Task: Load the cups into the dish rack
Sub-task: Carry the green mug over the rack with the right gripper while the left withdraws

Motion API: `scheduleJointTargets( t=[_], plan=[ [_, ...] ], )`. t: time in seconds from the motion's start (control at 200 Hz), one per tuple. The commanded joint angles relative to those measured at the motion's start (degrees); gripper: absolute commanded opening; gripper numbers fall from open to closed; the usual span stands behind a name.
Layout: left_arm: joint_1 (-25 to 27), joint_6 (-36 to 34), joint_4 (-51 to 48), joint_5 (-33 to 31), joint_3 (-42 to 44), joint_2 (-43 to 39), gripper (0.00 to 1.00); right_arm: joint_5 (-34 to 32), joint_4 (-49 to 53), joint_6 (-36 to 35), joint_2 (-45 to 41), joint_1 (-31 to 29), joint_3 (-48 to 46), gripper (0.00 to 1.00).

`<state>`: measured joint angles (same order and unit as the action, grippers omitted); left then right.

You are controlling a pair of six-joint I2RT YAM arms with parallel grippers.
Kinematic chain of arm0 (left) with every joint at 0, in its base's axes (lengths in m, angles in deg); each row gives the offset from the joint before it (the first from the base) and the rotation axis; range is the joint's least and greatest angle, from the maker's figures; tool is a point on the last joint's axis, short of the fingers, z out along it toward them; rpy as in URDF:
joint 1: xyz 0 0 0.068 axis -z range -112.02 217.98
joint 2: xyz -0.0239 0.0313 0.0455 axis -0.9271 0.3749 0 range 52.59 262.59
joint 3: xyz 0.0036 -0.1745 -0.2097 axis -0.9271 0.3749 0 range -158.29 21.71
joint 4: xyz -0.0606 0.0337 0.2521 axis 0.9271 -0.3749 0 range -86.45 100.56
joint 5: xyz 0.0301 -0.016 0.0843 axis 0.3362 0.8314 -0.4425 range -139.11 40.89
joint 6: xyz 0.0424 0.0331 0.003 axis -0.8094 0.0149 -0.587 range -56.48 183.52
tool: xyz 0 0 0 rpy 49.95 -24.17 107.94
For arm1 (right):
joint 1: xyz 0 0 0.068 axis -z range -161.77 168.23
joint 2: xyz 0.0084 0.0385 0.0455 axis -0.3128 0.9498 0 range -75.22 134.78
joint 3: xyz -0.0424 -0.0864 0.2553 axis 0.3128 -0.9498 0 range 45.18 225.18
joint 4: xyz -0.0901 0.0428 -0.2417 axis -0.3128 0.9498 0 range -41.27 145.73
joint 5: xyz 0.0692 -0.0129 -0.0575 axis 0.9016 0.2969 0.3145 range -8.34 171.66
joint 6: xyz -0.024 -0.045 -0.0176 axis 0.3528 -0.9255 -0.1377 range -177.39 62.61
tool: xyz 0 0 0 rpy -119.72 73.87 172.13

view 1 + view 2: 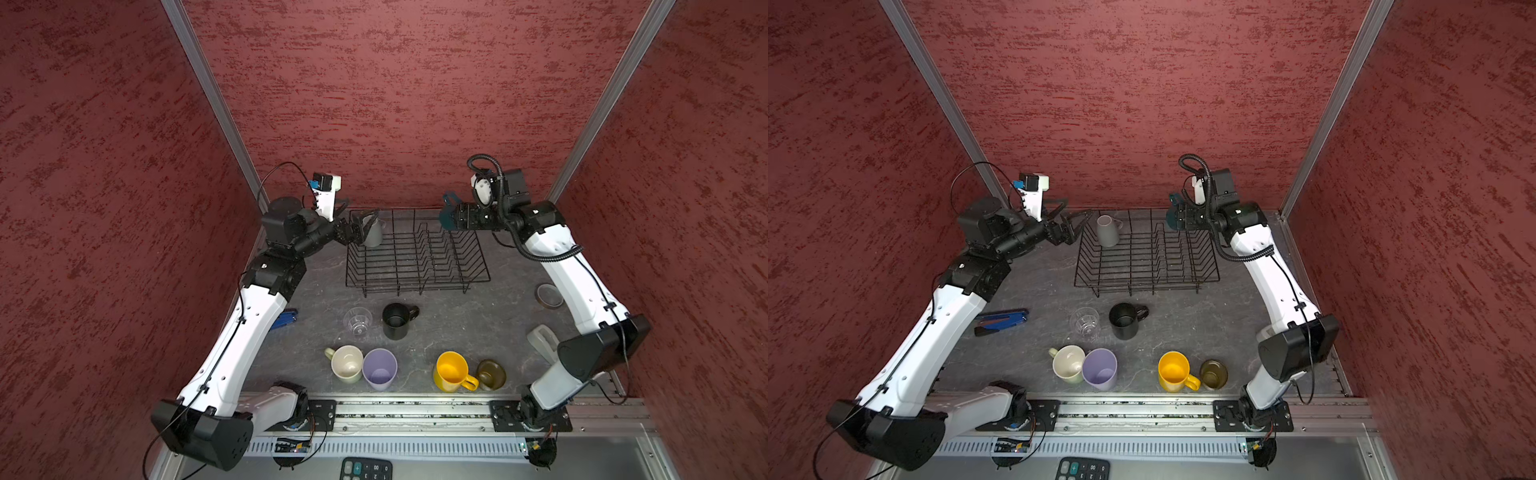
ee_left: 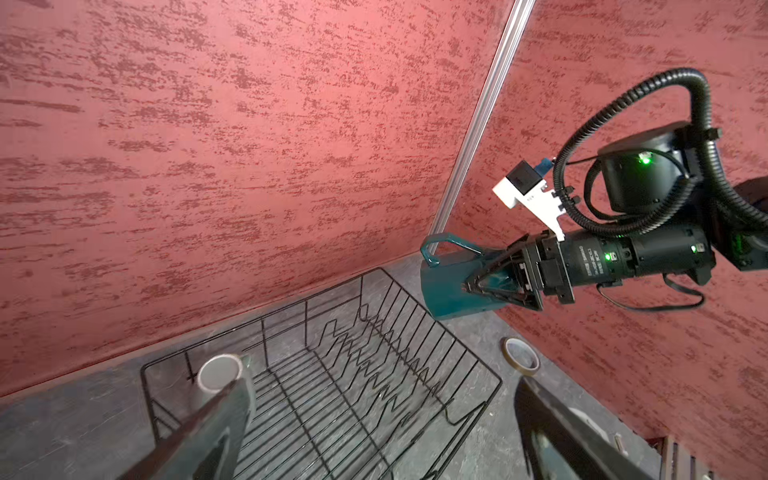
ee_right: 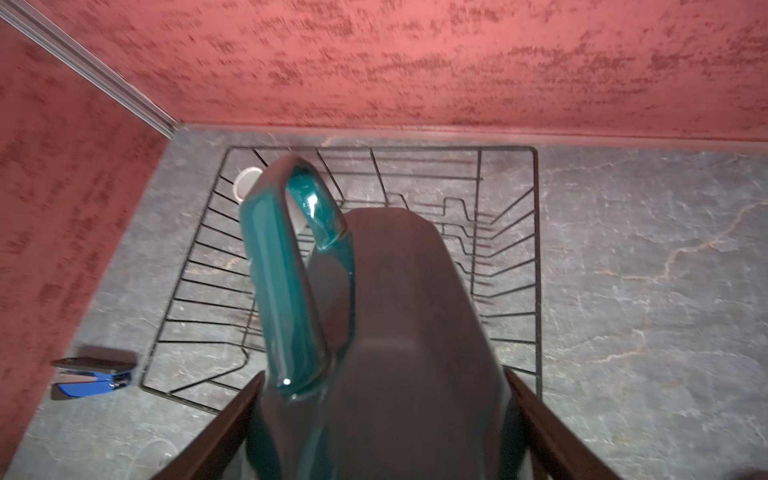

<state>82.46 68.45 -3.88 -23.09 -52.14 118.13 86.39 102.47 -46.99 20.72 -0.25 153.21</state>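
1. While the right claw (image 1: pixel 454 216) grips the teal mug (image 2: pixel 440 291) above the dish rack's (image 1: pixel 399 257) upper right corner, its jaws spread round the body.
2. The left claw (image 1: pixel 1074 226) — wide open, empty — sits at the rack's upper left, beside the grey mug (image 1: pixel 1108 230) inside it.
3. On the bench (image 1: pixel 457 316), lower in frame, stand the clear glass (image 1: pixel 357 322), black mug (image 1: pixel 397 321), pale-green mug (image 1: pixel 347 363), lilac tumbler (image 1: pixel 379 368), yellow mug (image 1: pixel 451 371), brown mug (image 1: pixel 491 374).

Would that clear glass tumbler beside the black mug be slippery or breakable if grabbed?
Probably slippery: the clear glass tumbler looks smooth and glossy. Likely breakable if dropped, being glass. Standing upright and wide, it seems unlikely to tip.
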Motion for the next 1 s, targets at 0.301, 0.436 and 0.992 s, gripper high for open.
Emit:
scheduleJointTargets(
  t=[0.301,0.436,0.992],
  plan=[
    [-2.51,-2.66,1.31,-3.53,9.57,-12.22,1.0,-4.0,4.33,-4.79,9.7,0.51,13.85,0.0],
    [-2.57,-5.59,1.46,-5.0,11.0,-14.89,1.0,-3.69,5.53,-8.02,13.01,0.76,17.15,0.0],
    [-2.61,-8.72,0.7,-11.54,13.28,-15.12,1.0,-6.62,8.63,-19.47,24.42,3.13,28.75,0.0]
  ],
)
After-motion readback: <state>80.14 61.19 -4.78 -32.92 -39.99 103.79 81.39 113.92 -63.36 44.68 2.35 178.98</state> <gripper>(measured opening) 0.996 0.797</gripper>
